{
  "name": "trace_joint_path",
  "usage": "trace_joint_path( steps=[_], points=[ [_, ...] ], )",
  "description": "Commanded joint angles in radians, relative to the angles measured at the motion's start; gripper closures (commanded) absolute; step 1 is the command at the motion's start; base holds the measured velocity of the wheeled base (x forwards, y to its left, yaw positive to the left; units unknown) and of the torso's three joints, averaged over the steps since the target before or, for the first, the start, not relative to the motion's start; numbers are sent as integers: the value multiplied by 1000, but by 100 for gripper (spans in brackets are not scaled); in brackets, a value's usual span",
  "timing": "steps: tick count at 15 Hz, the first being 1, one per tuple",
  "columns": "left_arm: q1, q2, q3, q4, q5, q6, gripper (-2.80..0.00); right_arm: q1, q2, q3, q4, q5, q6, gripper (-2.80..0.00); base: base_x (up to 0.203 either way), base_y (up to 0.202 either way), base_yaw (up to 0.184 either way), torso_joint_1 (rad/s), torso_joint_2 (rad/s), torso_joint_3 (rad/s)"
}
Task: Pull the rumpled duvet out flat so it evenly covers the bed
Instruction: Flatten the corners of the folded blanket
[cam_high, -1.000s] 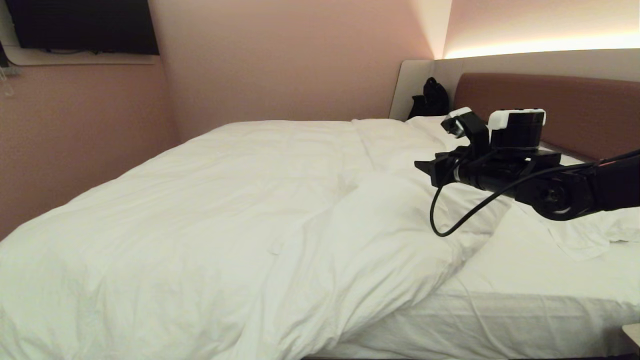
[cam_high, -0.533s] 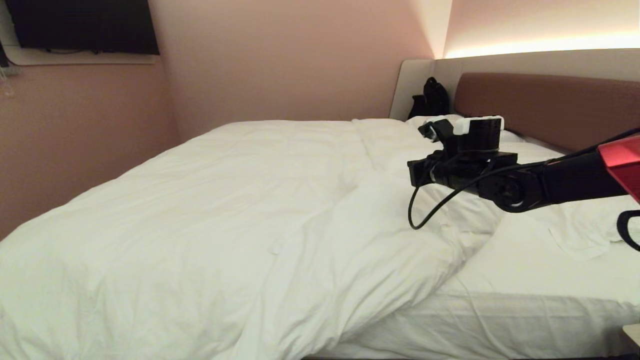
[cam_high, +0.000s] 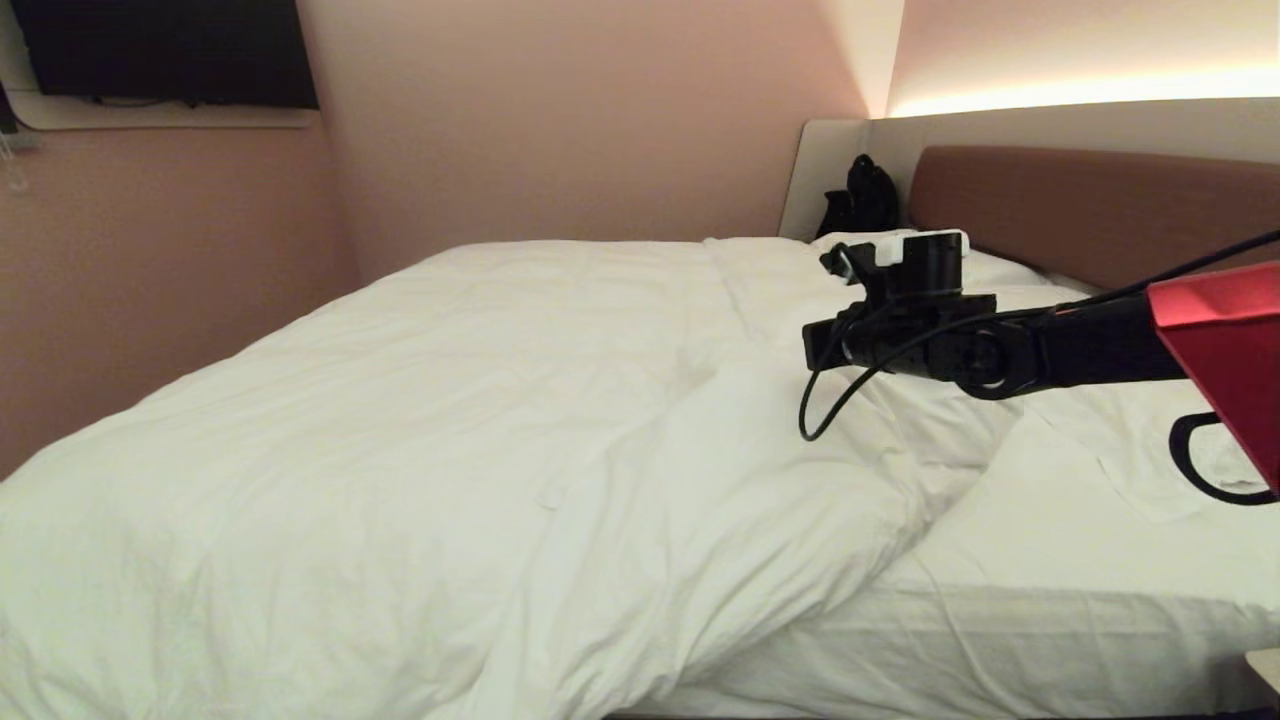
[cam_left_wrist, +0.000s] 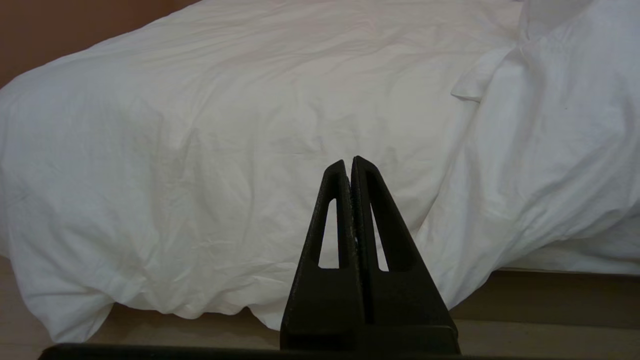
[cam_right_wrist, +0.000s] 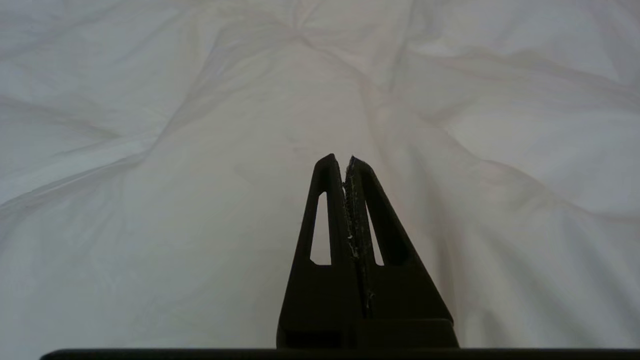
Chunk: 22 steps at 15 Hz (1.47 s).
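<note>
Duvet: the white puffy duvet (cam_high: 480, 420) lies over most of the bed (cam_high: 1000, 640), covering it from the foot end up toward the headboard on the far side; on the near side its upper corner is folded back in a thick diagonal fold, and its lower part drapes over the near edge at the foot end.
Bare sheet: the near corner of the bed at the head end is uncovered, showing the white sheet (cam_high: 1080, 540) on the mattress.
Pillows: white pillows (cam_high: 1000, 270) lie at the head end against the brown headboard (cam_high: 1100, 210).
Right tool: the right tool (cam_high: 812, 345) reaches in from the head-end side, held level above the folded-back part of the duvet near the middle of the bed's width; in the right wrist view its two black fingers (cam_right_wrist: 327, 200) press tip to tip, closed with no cloth between them, the wrinkled duvet below and ahead.
Left tool: the left tool (cam_left_wrist: 349, 165) is out of the head view; the left wrist view shows its fingers closed together on nothing, low beside the near edge, pointing at the hanging duvet near the foot end.
Surroundings: a black bag (cam_high: 858, 197) stands by the far corner at the head end; a dark screen (cam_high: 165, 50) is mounted on the wall past the foot end.
</note>
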Motion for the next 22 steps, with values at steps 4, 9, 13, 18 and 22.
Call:
trace_joint_path(
  steps=[4,9,13,18,22],
  points=[
    [0,0,0,0,0,0,0,1,35,-133,254,6,20,0,0,0,0,0,0,0],
    [0,0,0,0,0,0,0,4,69,-249,425,4,35,0,0,0,0,0,0,0],
    [0,0,0,0,0,0,0,4,84,-277,507,-1,37,0,0,0,0,0,0,0],
    [0,0,0,0,0,0,0,4,89,-277,522,-1,37,0,0,0,0,0,0,0],
    [0,0,-1,0,0,0,0,4,97,-275,519,4,39,0,0,0,0,0,0,0]
  ],
)
